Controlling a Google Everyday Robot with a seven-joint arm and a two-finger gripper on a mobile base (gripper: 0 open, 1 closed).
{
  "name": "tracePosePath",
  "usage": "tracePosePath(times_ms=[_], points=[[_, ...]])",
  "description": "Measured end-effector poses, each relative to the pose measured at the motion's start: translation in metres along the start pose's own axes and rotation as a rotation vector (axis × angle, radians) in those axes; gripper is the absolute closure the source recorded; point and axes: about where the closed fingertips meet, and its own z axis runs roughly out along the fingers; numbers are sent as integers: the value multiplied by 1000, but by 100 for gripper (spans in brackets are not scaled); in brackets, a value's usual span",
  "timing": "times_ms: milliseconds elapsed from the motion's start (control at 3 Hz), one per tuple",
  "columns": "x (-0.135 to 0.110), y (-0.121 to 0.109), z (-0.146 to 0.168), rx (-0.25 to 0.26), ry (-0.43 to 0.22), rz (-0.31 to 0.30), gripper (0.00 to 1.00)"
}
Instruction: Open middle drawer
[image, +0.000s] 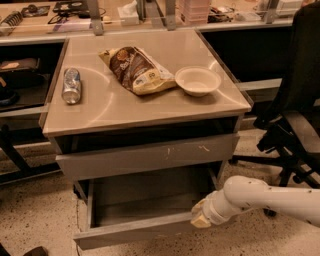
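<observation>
Matt metal, glossy top

The table (115, 107) top is smooth, glossy beige; the middle drawer (135, 231) looks matt grey metal. The pincer (200, 220), at the drawer front's three-o'clock end, is smooth cream plastic. The can (71, 85) shines metallic; the bag (137, 70) is crinkled glossy film.
</observation>
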Motion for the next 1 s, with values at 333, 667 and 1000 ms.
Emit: tracePosePath(times_ms=[333, 667, 1000], points=[[-1, 0, -2, 0, 0, 0, 100], [5, 9, -2, -1, 3, 19, 100], [4, 9, -4, 0, 3, 19, 100]])
